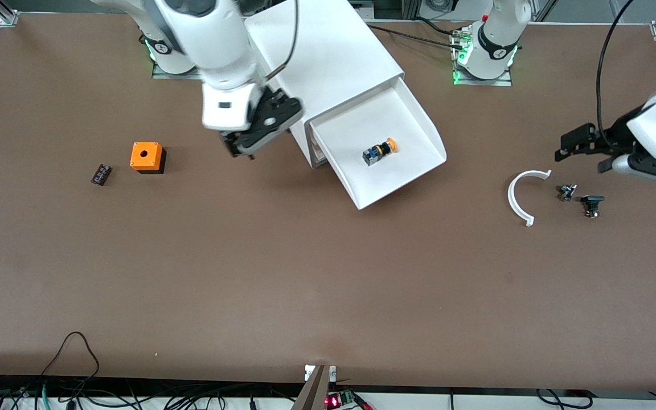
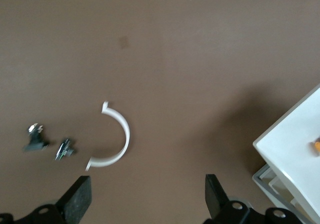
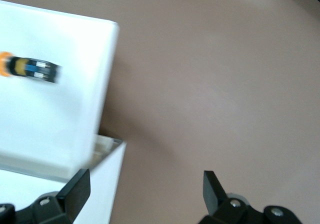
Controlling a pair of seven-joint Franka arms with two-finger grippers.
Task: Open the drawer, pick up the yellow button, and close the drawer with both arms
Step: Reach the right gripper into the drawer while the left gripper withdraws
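Note:
The white cabinet [image 1: 328, 57] stands between the arm bases. Its uppermost drawer [image 1: 402, 114] is pulled far out toward the front camera. The button [image 1: 379, 151], with its orange cap and black-and-blue body, lies on its side in the drawer. It also shows in the right wrist view [image 3: 32, 68]. My right gripper [image 1: 240, 151] is open and empty, hovering over the table beside the cabinet, toward the right arm's end; in its wrist view [image 3: 145, 191] it hangs by the drawer's edge [image 3: 107, 84]. My left gripper [image 1: 580, 160] is open and empty over the table by a white arc, away from the drawer.
A white half-ring [image 1: 521, 196] and two small dark parts [image 1: 567, 192] [image 1: 592, 205] lie toward the left arm's end. An orange cube with a hole [image 1: 147, 156] and a small dark ridged block [image 1: 101, 174] lie toward the right arm's end. The lower drawers [image 2: 272, 181] are shut.

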